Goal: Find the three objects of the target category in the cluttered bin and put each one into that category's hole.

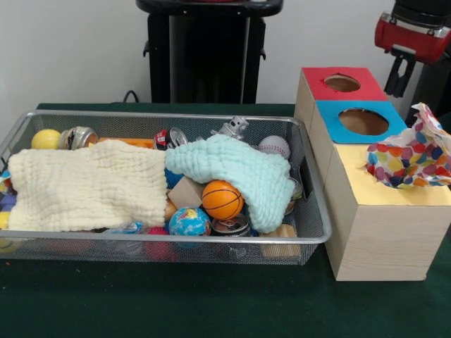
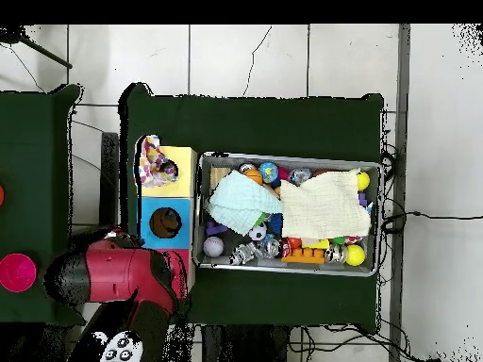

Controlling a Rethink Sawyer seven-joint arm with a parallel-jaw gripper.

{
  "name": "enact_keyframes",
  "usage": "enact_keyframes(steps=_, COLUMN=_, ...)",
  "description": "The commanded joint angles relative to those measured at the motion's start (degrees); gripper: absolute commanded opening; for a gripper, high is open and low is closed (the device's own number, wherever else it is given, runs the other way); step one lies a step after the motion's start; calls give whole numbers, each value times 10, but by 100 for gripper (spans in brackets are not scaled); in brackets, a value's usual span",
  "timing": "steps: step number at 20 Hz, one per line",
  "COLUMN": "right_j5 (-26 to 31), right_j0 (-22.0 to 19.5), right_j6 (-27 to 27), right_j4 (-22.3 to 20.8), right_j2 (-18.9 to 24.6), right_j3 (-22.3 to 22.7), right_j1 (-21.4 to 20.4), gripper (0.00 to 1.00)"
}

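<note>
Even, soft indoor light, faint shadows under the mesh bin (image 1: 310, 211), no glare, front view slightly soft

Dark green table (image 1: 176, 303), wire mesh bin (image 1: 310, 232) on it, wooden three-hole box (image 1: 380, 232) just beside.

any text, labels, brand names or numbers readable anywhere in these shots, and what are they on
None can be read.
Tins in the mesh bin: the tin by the yellow ball and the tin at the front carry printed labels, too small and blurred to read.
Globe ball: map pattern only, no legible lettering.
Wooden box with red, blue and yellow tops: no markings visible.
</note>
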Motion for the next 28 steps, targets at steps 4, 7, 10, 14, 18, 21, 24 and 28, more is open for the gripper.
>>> enact_keyframes(steps=4, right_j5=86, right_j0=21, right_j6=203, right_j4=69, right_j2=-18, right_j3=-86, right_j1=70, gripper=0)
enact_keyframes(steps=7, right_j5=100, right_j0=34, right_j6=219, right_j4=85, right_j2=-25, right_j3=-103, right_j1=82, gripper=0)
enact_keyframes(steps=10, right_j5=109, right_j0=50, right_j6=239, right_j4=102, right_j2=-35, right_j3=-122, right_j1=100, gripper=0)
enact_keyframes(steps=14, right_j5=113, right_j0=64, right_j6=260, right_j4=122, right_j2=-41, right_j3=-148, right_j1=127, gripper=0)
enact_keyframes(steps=18, right_j5=121, right_j0=68, right_j6=269, right_j4=128, right_j2=-51, right_j3=-169, right_j1=144, gripper=0)
enact_keyframes(steps=21, right_j5=108, right_j0=57, right_j6=255, right_j4=128, right_j2=-43, right_j3=-175, right_j1=152, gripper=0)
enact_keyframes(steps=24, right_j5=110, right_j0=56, right_j6=263, right_j4=128, right_j2=-42, right_j3=-194, right_j1=166, gripper=0)
enact_keyframes(steps=28, right_j5=107, right_j0=44, right_j6=251, right_j4=122, right_j2=-45, right_j3=-214, right_j1=178, gripper=0)
